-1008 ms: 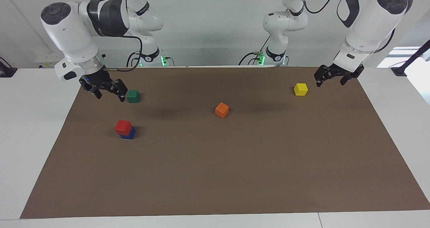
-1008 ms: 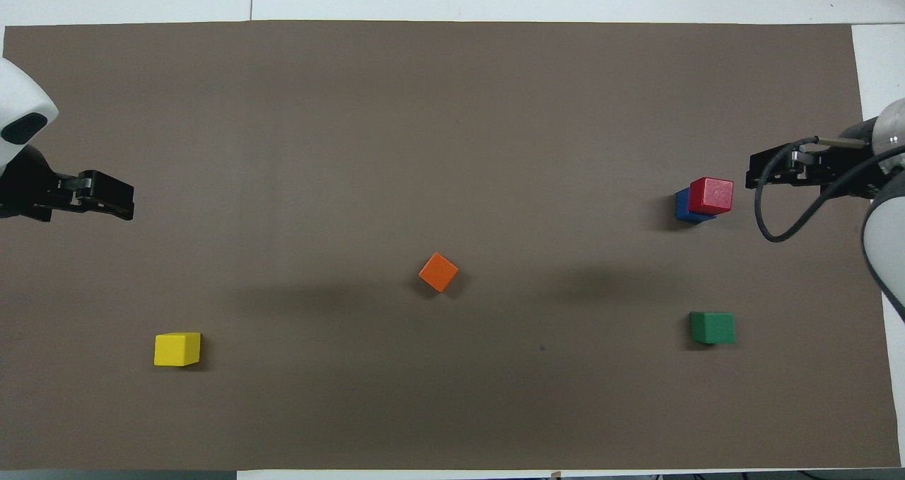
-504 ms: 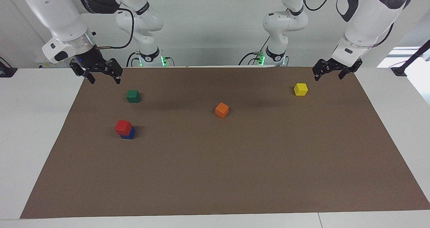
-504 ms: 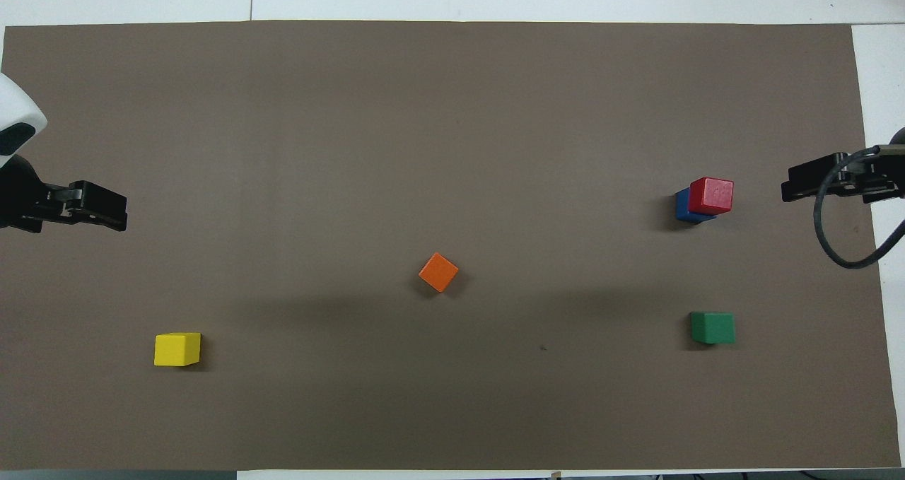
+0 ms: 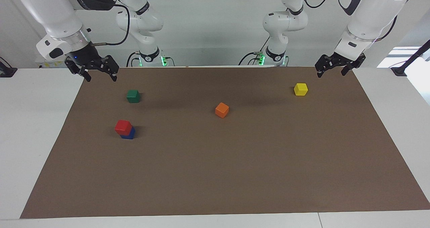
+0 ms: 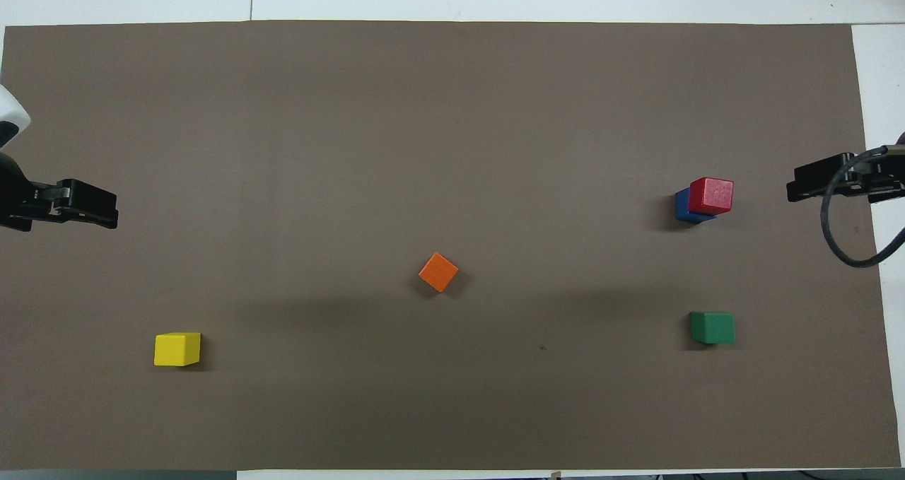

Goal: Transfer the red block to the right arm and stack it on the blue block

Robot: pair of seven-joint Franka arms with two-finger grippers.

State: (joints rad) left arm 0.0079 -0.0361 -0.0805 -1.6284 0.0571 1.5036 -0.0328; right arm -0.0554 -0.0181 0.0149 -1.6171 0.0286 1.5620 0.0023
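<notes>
Facing view first, and we read across it from its left edge. We see the right gripper (image 5: 99,76) raised over the corner of the brown mat (image 5: 215,174) at the right arm's end of the table, its fingers spread wide and holding nothing. Just below that claw on the mat sits the green block (image 5: 133,96). Farther from the robots than the green one, and well apart from the open claw, the red block (image 5: 123,127) rests on top of the blue block (image 5: 129,134), set a little askew so that a blue edge shows beneath it. Near the middle of the mat, between the two claws, we find the orange block (image 5: 222,109), turned at an angle. Toward the left arm's end lies the yellow block (image 5: 300,89), near the left gripper (image 5: 331,72), which hangs over the mat's corner there. Its fingers also stand apart and empty, touching no block.
</notes>
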